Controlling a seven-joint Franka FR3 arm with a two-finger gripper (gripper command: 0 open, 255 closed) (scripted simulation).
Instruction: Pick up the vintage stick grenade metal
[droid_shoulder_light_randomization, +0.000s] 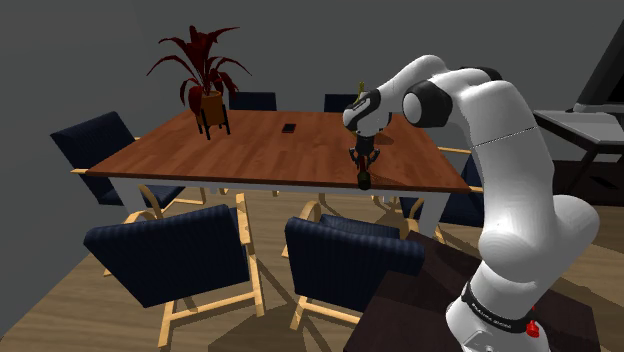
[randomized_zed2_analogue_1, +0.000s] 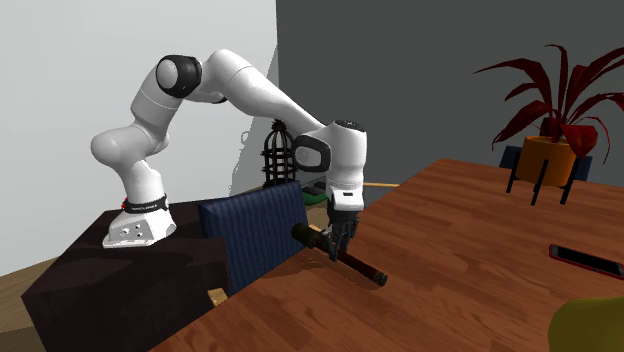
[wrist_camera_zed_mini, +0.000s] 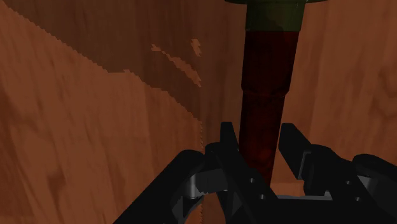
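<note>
Black gripper (randomized_zed2_analogue_1: 338, 243) is clasping the grenade (randomized_zed2_analogue_1: 362, 266) by its smooth, dark-red cylindrical handle, jaws closed snugly around it; the olive-headed grenade is lying near the grained wooden table (randomized_zed2_analogue_1: 470, 290) edge.

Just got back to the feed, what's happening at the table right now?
The white arm has its tool down on the dark handle of the stick grenade, which lies flat near the edge of the wooden table. The grenade looks not yet lifted. A potted red plant stands at the table's far end, away from the action.
</note>
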